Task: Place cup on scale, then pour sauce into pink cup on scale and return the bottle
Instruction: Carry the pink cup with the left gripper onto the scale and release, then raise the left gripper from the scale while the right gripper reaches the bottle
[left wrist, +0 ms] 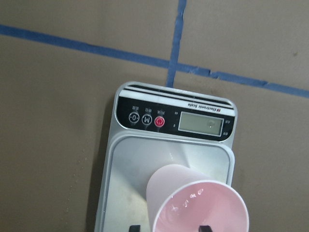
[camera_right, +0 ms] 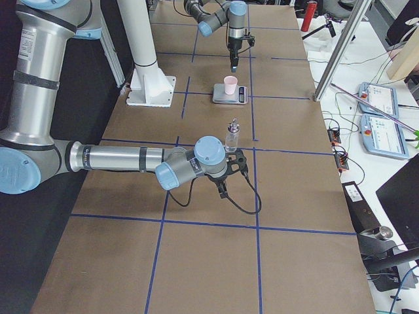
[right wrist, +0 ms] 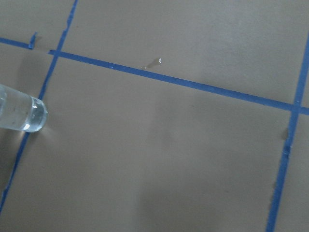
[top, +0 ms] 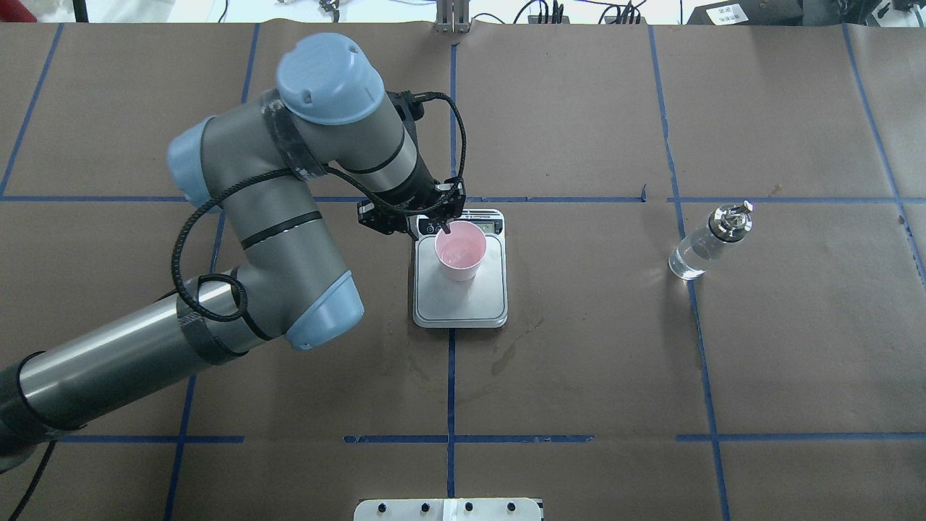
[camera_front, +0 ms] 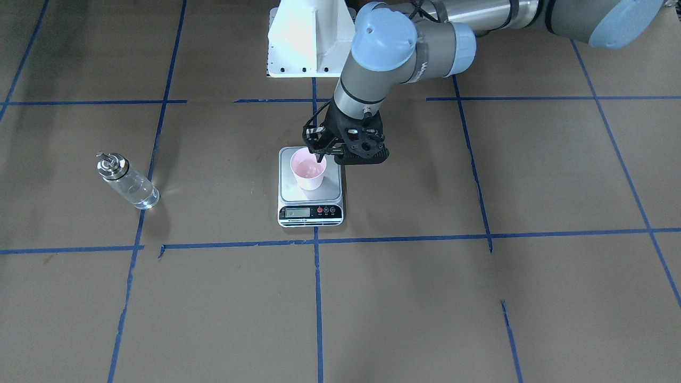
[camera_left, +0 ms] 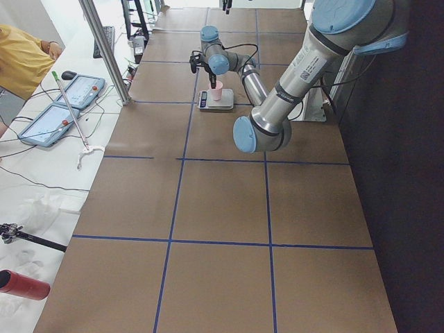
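Observation:
The pale pink cup (camera_front: pixel 308 171) (top: pixel 460 253) stands upright on the steel plate of the scale (camera_front: pixel 332 186) (top: pixel 463 304), towards the display end. My left gripper (camera_front: pixel 321 155) (top: pixel 443 228) hangs at the cup's rim. In the left wrist view its fingertips (left wrist: pixel 135 227) sit apart astride the cup (left wrist: pixel 198 208) wall, open. The bottle (camera_front: pixel 127 181) (top: pixel 705 246) of clear sauce stands alone on the paper, well off to my right. My right gripper (camera_right: pixel 222 190) shows only in the exterior right view, low and just short of the bottle (camera_right: pixel 231 136); it is open.
Blue tape lines grid the brown paper table. The white robot base (camera_front: pixel 311 37) sits behind the scale. Beyond the table's far edge are a metal pole (camera_left: pixel 104 48), tablets (camera_left: pixel 48 121) and a person's yellow sleeve (camera_left: pixel 21 59).

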Robot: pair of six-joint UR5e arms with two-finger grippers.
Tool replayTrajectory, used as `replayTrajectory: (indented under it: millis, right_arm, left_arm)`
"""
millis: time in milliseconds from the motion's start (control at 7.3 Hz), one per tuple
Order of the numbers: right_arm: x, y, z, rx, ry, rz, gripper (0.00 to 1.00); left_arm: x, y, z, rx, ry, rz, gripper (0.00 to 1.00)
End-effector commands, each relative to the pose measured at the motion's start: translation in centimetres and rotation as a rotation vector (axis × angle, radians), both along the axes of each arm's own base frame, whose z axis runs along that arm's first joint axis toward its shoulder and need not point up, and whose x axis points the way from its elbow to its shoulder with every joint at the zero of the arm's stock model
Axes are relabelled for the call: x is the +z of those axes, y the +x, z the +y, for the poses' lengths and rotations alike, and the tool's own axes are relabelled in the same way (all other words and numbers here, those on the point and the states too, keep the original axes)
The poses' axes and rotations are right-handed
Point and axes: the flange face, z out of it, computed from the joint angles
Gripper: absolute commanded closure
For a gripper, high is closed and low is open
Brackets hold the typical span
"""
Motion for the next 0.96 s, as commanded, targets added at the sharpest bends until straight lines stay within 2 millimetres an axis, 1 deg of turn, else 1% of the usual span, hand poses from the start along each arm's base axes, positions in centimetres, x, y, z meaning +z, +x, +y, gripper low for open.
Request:
replayTrajectory:
  millis: [0, 137, 274, 411, 548, 685, 822]
  right_arm:
    - [-3.6, -5.4, 1.0, 0.13, -0.015, -0.127, 0.0]
    - [-4.5, -9.0, 1.7, 0.197, -0.022, -0.163, 0.0]
    - [-6.1, -12.6, 2.3, 0.234, -0.023, -0.171, 0.0]
    - [-8.4, -16.0, 3.8, 0.268, -0.001, -0.174, 0.0]
    - [-9.8, -18.8, 4.9, 0.31, 0.006, -0.181, 0.0]
    - [-9.5, -21.5, 7.1, 0.34, 0.054, -0.139, 0.0]
    - [-9.9, -22.9, 8.2, 0.334, 0.077, -0.136, 0.0]
  left_arm:
    - [2.9, -6.5, 0.3, -0.031, 0.054, 0.009, 0.49]
    - [4.8, -9.2, 0.0, -0.034, 0.099, -0.007, 0.49]
    - [6.1, -11.0, -0.7, -0.041, 0.123, -0.024, 0.49]
    - [6.4, -12.0, -0.9, -0.045, 0.138, -0.028, 0.49]
    - [6.6, -12.2, -1.1, -0.049, 0.126, -0.043, 0.49]
    - [7.5, -12.2, -1.1, -0.05, 0.108, -0.066, 0.49]
    - [7.7, -12.7, -1.5, -0.044, 0.128, -0.073, 0.49]
